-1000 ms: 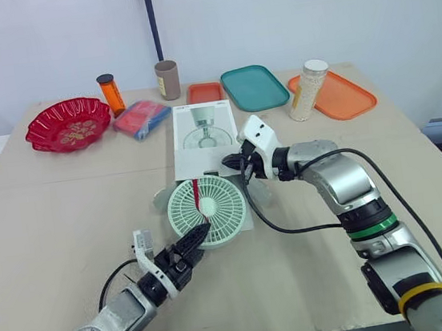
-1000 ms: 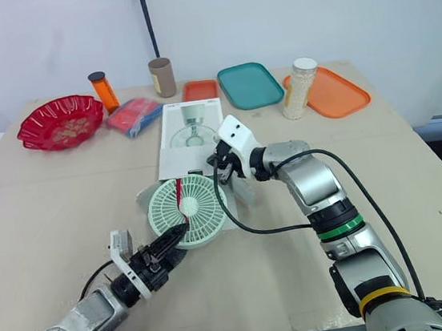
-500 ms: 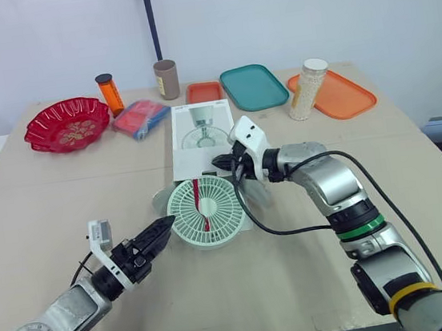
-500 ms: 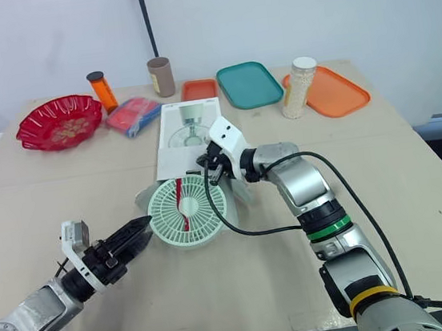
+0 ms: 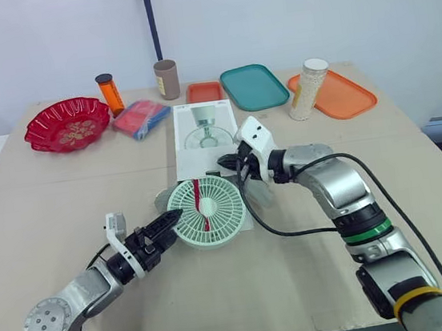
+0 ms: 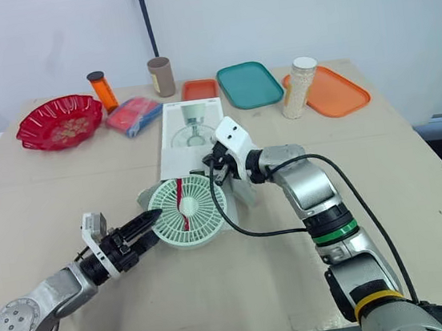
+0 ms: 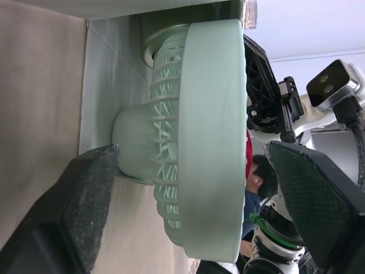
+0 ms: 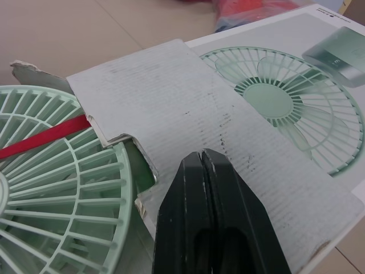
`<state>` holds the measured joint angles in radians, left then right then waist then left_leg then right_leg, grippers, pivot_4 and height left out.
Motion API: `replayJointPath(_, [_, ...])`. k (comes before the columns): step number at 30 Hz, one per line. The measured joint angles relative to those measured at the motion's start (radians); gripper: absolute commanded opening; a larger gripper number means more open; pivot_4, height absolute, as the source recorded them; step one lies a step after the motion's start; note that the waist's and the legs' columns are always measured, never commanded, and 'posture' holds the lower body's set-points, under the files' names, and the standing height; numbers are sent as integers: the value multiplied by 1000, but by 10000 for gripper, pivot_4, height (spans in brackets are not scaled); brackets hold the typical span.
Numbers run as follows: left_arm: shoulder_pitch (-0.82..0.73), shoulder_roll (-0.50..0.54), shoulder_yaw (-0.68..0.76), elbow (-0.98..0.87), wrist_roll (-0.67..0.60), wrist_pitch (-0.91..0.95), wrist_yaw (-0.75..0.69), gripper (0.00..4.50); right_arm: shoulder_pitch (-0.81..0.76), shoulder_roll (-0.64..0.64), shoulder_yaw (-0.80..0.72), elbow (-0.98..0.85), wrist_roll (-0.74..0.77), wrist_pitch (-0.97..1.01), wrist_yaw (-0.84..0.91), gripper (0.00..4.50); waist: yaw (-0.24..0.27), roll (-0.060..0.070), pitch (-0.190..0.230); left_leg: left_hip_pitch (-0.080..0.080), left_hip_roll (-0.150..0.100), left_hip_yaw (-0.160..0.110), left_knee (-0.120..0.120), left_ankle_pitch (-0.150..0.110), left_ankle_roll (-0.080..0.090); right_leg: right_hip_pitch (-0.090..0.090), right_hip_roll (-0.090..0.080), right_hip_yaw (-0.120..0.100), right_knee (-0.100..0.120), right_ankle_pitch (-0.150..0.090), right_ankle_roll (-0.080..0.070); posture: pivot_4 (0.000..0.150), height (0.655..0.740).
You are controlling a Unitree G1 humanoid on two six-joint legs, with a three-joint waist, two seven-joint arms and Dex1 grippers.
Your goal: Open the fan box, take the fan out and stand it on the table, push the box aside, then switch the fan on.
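Worktop point(image 5: 64, 201) carries the fan box point(image 5: 205, 135), flat at frame centre. The fan point(image 5: 206, 212) lies face-up at the box's lower open end. We judge it light, stiff plastic with fragile thin grille ribs and a smooth rim, so grip rim against rear hub. Left claw point(image 5: 171, 218) is spread across it. Right claw point(image 5: 227, 163) is pressed together on the box flap. We read no writing, only a printed fan picture.

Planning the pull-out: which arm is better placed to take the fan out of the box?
Left. The left gripper is open, a finger either side of the pale green round plastic fan. The right gripper is shut, tips at the flap of the white cardboard fan box.
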<state>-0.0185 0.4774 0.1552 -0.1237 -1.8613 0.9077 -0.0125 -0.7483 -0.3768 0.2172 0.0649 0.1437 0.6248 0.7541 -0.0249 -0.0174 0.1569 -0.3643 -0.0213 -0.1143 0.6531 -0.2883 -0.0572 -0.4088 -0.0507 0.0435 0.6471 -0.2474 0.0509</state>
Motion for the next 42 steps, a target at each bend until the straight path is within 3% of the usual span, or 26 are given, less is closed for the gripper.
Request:
replayJointPath(1, [0,0,0,1,0,9,-2,32505,1,-1,-1,-1,0,2,-1,0,0,0,0,0,0,0,0,0,0,0,0,0,0,0,0,1500,7400])
replayJointPath(2, [-1,-1,0,1,0,14,-2,26910,1,-1,-1,-1,0,3,-2,0,0,0,0,0,0,0,0,0,0,0,0,0,0,0,0,1500,7400])
replayJointPath(5, [-8,-15,0,4,-1,17,-2,17193,2,-1,-2,-2,0,5,-6,0,0,0,0,0,0,0,0,0,0,0,0,0,0,0,0,1500,7400])
replayJointPath(13, [6,-26,0,-9,-10,26,13,16725,9,-2,-2,-13,1,10,-14,0,0,0,0,0,0,0,0,0,0,0,0,0,0,0,0,1500,7400])
replayJointPath(25, [260,-66,1,-213,-92,-10,55,16725,9,-1,-1,-11,1,10,-14,0,1,0,0,1,0,1,0,0,1,1,0,0,0,0,0,1500,7400])
replayJointPath(27, [273,-64,-1,-228,-93,-15,57,26829,9,-1,-1,-11,1,10,-13,0,1,0,0,1,0,1,0,0,1,1,0,0,0,0,0,1500,7400])
replayJointPath(28, [265,-65,-5,-230,-80,-29,75,28791,9,0,-1,-10,1,9,-13,0,1,0,0,1,0,1,0,0,1,1,0,0,0,0,0,1500,7400])
replayJointPath(32, [232,-83,-10,-229,-40,-85,112,44183,9,1,0,-4,1,3,-11,0,1,0,0,1,0,1,0,0,0,1,0,0,0,0,0,1500,7400])
replayJointPath(39, [242,-50,7,-302,-69,-104,104,44683,6,2,0,1,1,-1,-1,0,1,0,0,1,1,2,0,0,1,1,0,1,0,0,0,1500,7400])
replayJointPath(42, [241,26,59,-301,-82,-87,55,44683,0,2,-2,11,6,-2,6,0,0,0,0,1,1,2,0,0,1,1,1,1,0,0,0,1500,7400])
